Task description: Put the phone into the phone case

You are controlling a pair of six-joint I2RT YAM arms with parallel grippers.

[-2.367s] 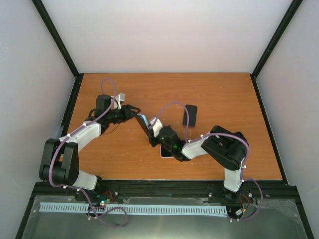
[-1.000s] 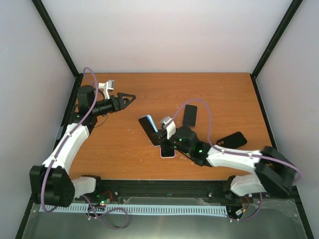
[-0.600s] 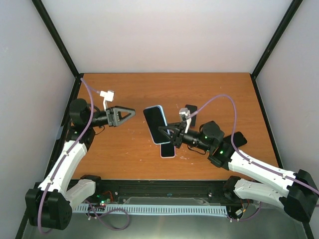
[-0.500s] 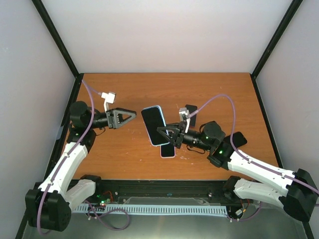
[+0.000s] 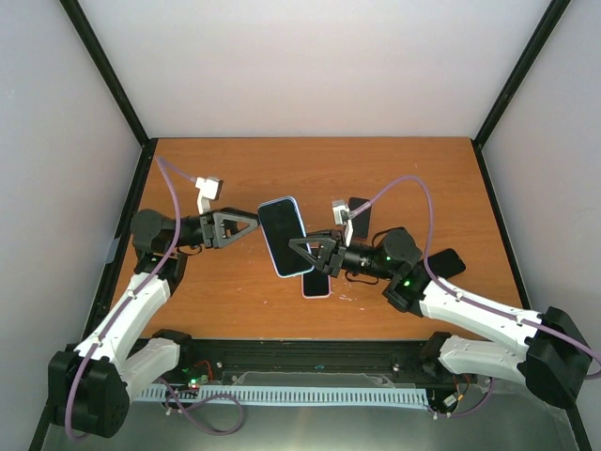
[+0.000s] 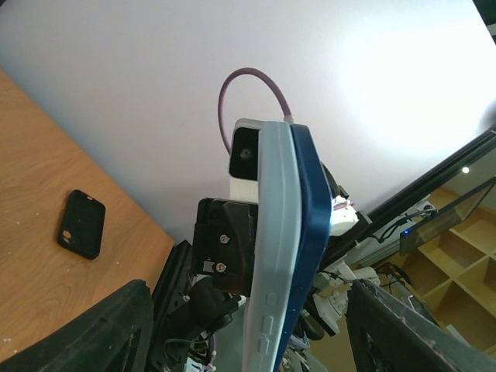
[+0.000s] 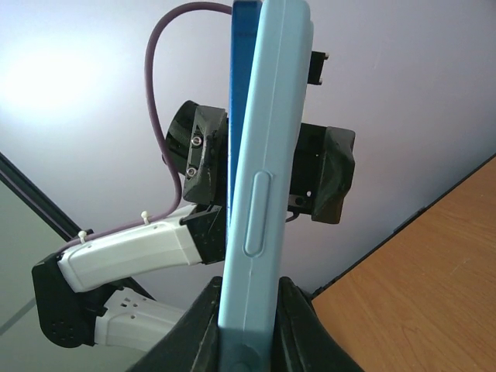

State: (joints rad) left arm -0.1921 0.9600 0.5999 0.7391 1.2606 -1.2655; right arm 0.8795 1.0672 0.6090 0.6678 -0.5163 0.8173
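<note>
Holding phone and case aloft for a two-arm squeeze

Finding 1. The right end effector (image 5: 299, 248) is pinched on the lower end of a thin two-layer slab. This is a pale-blue moulded phone case (image 7: 263, 155) with a dark-blue phone (image 6: 310, 232) lying against its open side. In both wrist views the phone appears to stand proud of the case, so I judge it not fully seated.

Finding 2. Landmark: the pink-rimmed flat slab (image 5: 316, 287) lying on the orange wooden desk (image 5: 423, 178). The held pair is raised clear of the desk, above and just left of that slab's far end. Its dark screen faces the overhead camera, and its long axis runs roughly near-to-far.

Finding 3. The left end effector (image 5: 242, 225), left of the landmark, has its fingers spread wide. In its wrist view the pair stands edge-on in the gap, with one broad face toward each finger and no contact visible. The right arm has the pair; the left is close beside it.

Assessment. Closing the left fingers across the broad faces would press the phone into the case. The risk is the pair pivoting in the right pinch.

Finding 4. A black flat phone case (image 5: 362, 222) lies right of and beyond the landmark. Whether anything is in it cannot be told.
</note>
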